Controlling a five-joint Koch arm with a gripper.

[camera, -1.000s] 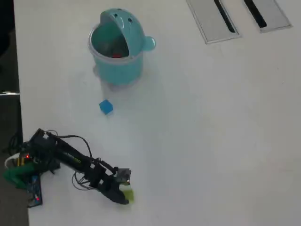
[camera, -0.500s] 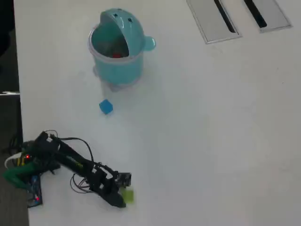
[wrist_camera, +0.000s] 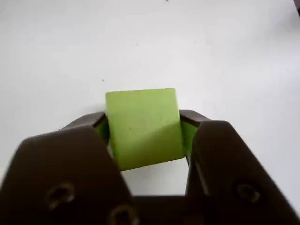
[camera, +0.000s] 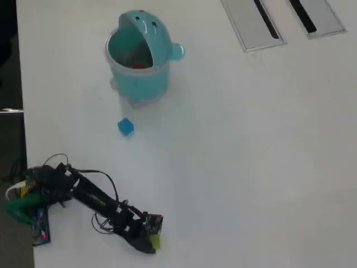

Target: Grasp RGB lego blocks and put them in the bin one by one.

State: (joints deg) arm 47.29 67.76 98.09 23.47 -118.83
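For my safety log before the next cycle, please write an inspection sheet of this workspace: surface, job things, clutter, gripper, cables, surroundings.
Surface: white table, bare and dry-looking.
Job's things: green block between the gripper jaws; blue block loose on the table below the teal bin in the overhead view; something red shows inside the bin.
Clutter: nothing seen.
Gripper: gripper closed on the green block, low over the table.
Cables: black wires loop along the arm.
Surroundings: two grey slotted panels at the top; dark floor at the left edge.

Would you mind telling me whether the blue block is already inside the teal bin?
No, in the overhead view the blue block lies on the white table, apart from the bin.
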